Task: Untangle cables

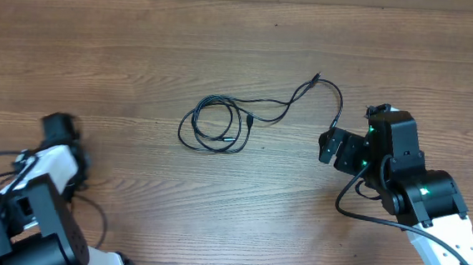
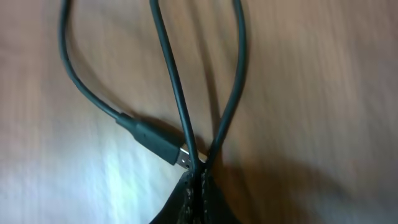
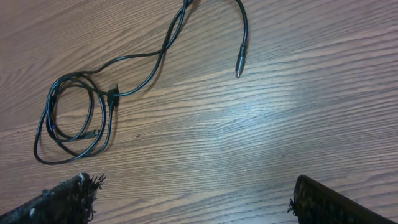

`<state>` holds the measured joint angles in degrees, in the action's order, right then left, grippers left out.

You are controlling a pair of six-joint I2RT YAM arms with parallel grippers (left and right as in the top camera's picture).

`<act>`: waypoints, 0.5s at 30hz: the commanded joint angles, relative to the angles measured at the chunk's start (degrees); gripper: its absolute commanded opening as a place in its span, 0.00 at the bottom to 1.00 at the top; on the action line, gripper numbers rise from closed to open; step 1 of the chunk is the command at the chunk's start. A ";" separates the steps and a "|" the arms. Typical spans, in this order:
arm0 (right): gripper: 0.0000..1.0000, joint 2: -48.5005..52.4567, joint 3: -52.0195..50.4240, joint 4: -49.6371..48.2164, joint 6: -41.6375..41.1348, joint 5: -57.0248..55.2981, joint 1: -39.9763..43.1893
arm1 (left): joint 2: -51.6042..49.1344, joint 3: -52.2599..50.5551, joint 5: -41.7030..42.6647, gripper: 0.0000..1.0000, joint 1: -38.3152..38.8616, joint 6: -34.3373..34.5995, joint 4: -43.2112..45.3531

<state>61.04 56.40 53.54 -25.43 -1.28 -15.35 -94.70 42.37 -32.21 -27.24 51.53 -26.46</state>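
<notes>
My left gripper (image 2: 196, 183) clamped a cable strand (image 2: 171, 81); the coiled cables (image 3: 111, 98) lay ahead of my wide-open right gripper (image 3: 194, 198).

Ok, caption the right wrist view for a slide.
Right gripper, jaws open, above a wooden table; looped black cables ahead, one plug end lying free.

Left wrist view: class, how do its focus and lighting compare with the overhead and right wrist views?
Left wrist view: close and soft, the held cable fairly sharp but the table behind it blurred, a pale glare patch on the table lower left, shadow lower right. Overhead view: evenly lit, grain sharp, only the left gripper smeared. Right wrist view: crisp coiled cables, a mild sheen across the wood at centre.
</notes>
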 commanded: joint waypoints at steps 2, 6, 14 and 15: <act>1.00 -0.09 0.55 -0.26 0.13 0.09 0.26 | -0.55 -0.61 -2.69 0.04 -6.51 -10.75 6.43; 1.00 -0.09 0.55 -0.26 0.15 0.09 0.26 | -0.55 -0.33 -1.16 0.04 -10.05 -12.81 11.65; 1.00 -0.09 0.55 -0.26 0.15 0.09 0.26 | -0.55 7.43 2.25 0.04 -12.59 -16.81 9.46; 1.00 -0.09 0.55 -0.26 0.13 0.09 0.26 | -0.55 8.52 4.42 0.04 -12.59 -16.81 8.39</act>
<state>61.04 56.40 53.56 -25.45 -1.30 -15.35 -94.85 46.39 -31.29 -39.44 36.82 -16.23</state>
